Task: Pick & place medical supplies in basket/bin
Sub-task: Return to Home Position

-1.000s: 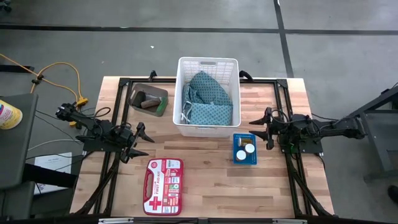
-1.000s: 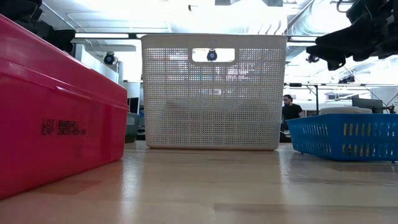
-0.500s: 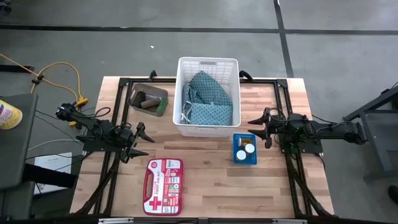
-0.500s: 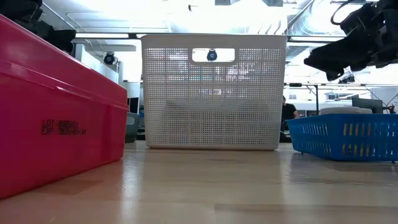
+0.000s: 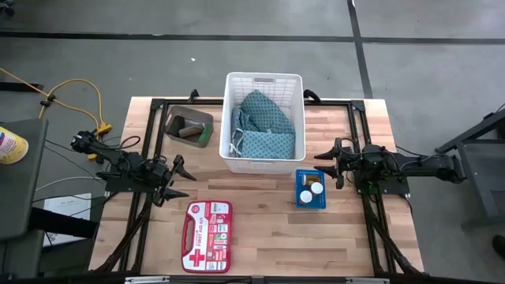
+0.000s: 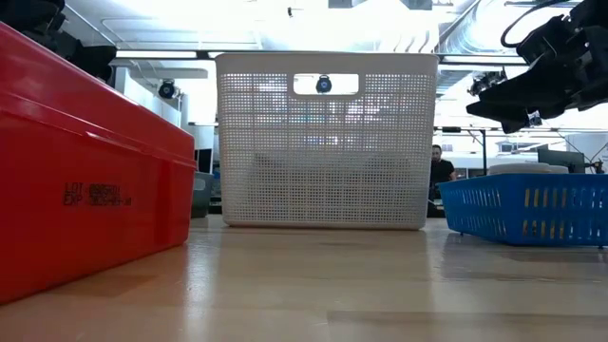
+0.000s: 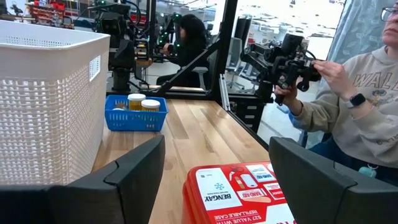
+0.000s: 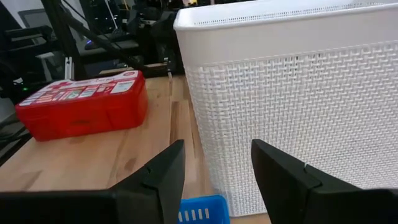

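The medical supplies are mostly put away. Both teal patterned cloths (image 5: pixel 267 122) lie heaped in the white basket (image 5: pixel 264 77) at the table's far middle. The dark rolls (image 5: pixel 185 125) and the green piece (image 5: pixel 204 136) sit in the small grey bin (image 5: pixel 207 117) just left of it. The white-capped items (image 5: pixel 316 188) stand in a blue tray (image 5: pixel 310 204) near the basket's right corner (not in either container).

What seems left is parking the arms. To do that cleanly, the right arm should draw back to the right at its present height. The right gripper (image 5: pixel 325 163) hangs just beside the basket wall and above the tray's far end, so a dip could clip either. Its fingers are spread with nothing between them, touching nothing. The left gripper (image 5: pixel 181 178) waits at the left edge, just beyond the red first-aid kit (image 5: pixel 207 235), gaping wide and likewise empty.
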Action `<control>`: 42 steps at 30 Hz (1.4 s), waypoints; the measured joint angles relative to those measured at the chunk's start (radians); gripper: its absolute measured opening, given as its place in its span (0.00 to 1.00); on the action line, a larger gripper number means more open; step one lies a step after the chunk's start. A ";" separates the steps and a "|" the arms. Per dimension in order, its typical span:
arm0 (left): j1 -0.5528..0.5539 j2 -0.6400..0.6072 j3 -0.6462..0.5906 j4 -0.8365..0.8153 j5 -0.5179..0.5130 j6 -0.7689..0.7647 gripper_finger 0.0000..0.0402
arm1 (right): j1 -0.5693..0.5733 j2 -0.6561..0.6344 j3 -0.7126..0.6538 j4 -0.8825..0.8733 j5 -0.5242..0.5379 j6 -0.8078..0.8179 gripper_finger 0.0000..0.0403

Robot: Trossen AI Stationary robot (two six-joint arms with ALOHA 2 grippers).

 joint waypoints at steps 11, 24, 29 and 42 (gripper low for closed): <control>0.000 0.000 0.000 0.000 0.000 0.000 0.70 | 0.000 -0.028 -0.053 0.090 -0.003 0.011 0.43; 0.000 0.000 0.000 0.000 0.001 0.000 0.70 | 0.000 -0.047 -0.054 0.052 -0.011 0.028 0.43; 0.000 0.000 0.000 0.000 0.002 0.000 0.70 | 0.000 -0.047 -0.055 0.049 -0.013 0.031 0.43; 0.000 0.000 0.000 0.000 0.004 0.000 0.70 | 0.000 -0.047 -0.055 0.045 -0.006 0.028 0.43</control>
